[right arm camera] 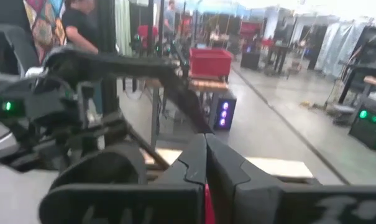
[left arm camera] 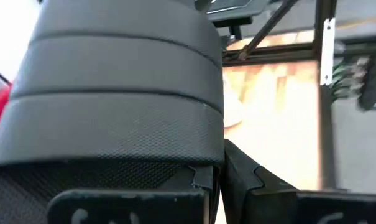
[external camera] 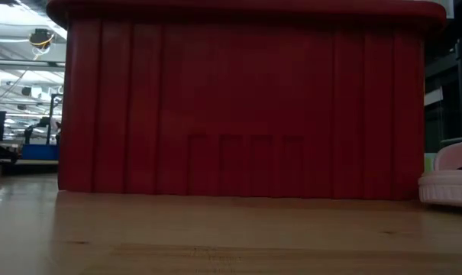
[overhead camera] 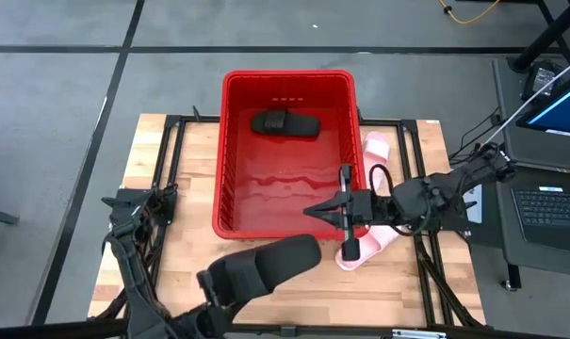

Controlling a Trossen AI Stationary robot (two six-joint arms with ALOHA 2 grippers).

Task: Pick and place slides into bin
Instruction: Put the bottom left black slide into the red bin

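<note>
Red bin [overhead camera: 286, 87] stands mid-table on wooden table [overhead camera: 162, 202]; one black slide [overhead camera: 285, 123] lies inside at far end. Left gripper [overhead camera: 230, 282] at near edge, jaws clenched on second black slide [overhead camera: 270, 263]. Right gripper [overhead camera: 315, 211] over bin's near right rim, jaws pressed together, empty. Pink slides [overhead camera: 371, 237] lie right of bin, beside its wall.

Grey floor [overhead camera: 58, 94] with black tape lines [overhead camera: 122, 66], laptop [overhead camera: 553, 212] on side desk, wood worktop [overhead camera: 153, 188], bright workshop behind.
</note>
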